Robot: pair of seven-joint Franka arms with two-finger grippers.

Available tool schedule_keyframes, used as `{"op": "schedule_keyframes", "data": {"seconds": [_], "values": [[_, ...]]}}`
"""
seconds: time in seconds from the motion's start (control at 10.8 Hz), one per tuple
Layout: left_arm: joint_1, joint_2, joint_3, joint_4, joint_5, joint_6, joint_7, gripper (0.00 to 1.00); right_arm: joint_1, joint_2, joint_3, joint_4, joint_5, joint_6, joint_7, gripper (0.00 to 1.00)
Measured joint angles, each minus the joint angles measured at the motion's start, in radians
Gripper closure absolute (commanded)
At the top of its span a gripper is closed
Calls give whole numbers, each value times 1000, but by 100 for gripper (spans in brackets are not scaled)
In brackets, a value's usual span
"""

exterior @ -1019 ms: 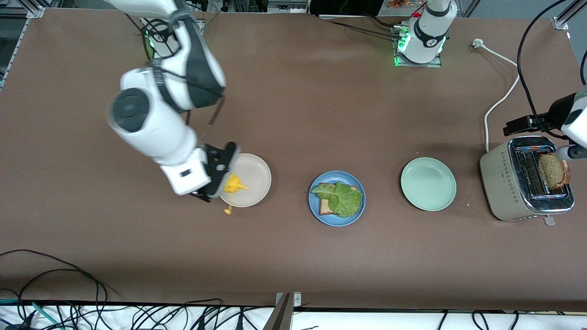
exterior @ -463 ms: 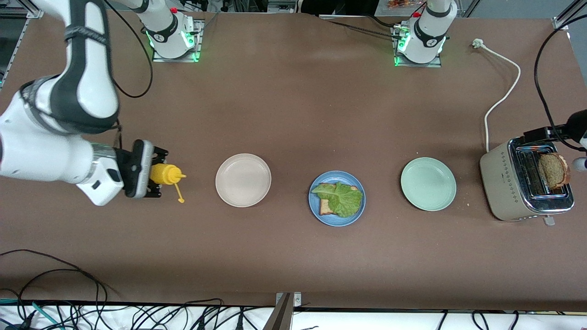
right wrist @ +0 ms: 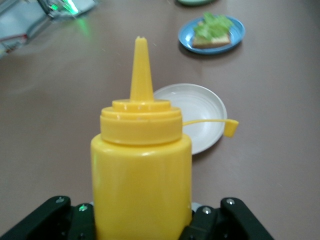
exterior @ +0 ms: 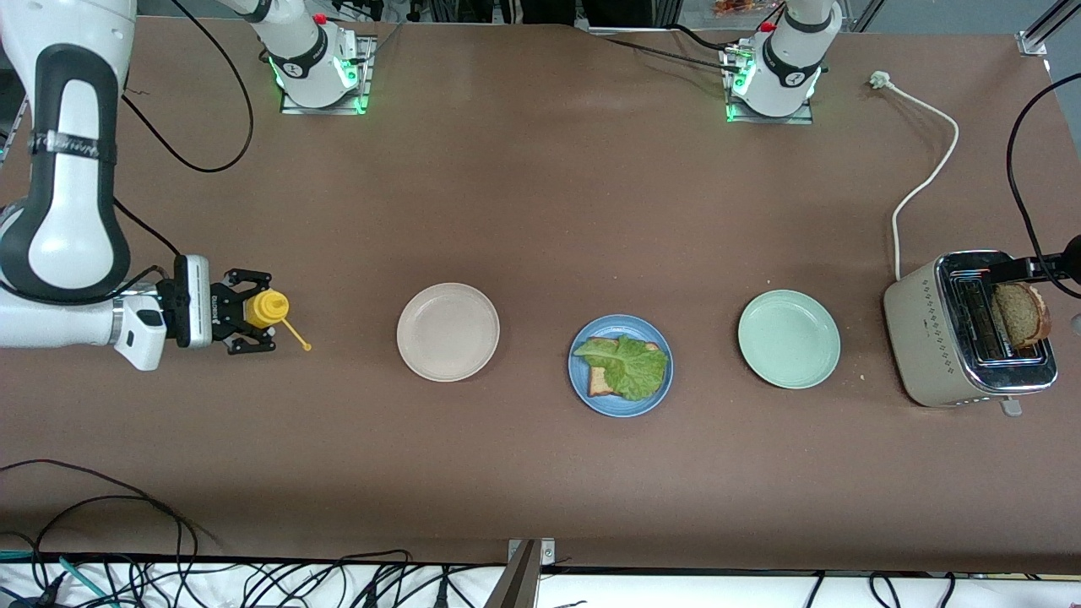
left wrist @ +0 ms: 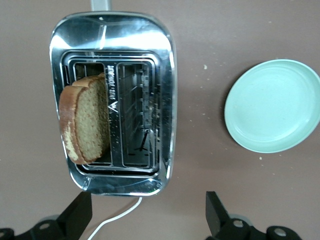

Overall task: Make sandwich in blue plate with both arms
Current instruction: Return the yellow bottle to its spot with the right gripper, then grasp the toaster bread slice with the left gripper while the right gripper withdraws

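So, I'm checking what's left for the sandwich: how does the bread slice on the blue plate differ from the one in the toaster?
The slice on the blue plate lies flat; the slice in the toaster stands on edge in a slot. The plate slice is mostly covered by a lettuce leaf; the toaster slice is bare. Both are brown bread with darker crusts.

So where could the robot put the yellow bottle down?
Bare table lies between the yellow bottle in the right gripper and the cream plate, and nearer the camera than all plates. The blue plate is crowded with bread and lettuce.
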Motion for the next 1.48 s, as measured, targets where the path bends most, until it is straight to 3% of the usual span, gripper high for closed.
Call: {"op": "schedule_keyframes", "data": {"seconds": [0.74,1.02,1.11,1.3,1.39,1.48], "values": [[99,109,2,1,20,107,94,1,-131,224,16,-70,278,-260,-446,100],[126,134,2,1,20,125,128,29,-134,295,33,-70,371,-331,-509,100],[128,139,1,1,20,129,150,46,-134,324,35,-70,403,-358,-522,100],[130,142,1,1,20,132,162,88,-137,364,36,-70,425,-374,-547,100],[130,142,1,1,20,133,168,100,-139,377,37,-69,436,-376,-555,100],[130,142,1,1,20,133,169,100,-141,384,38,-69,441,-377,-558,100]]}}
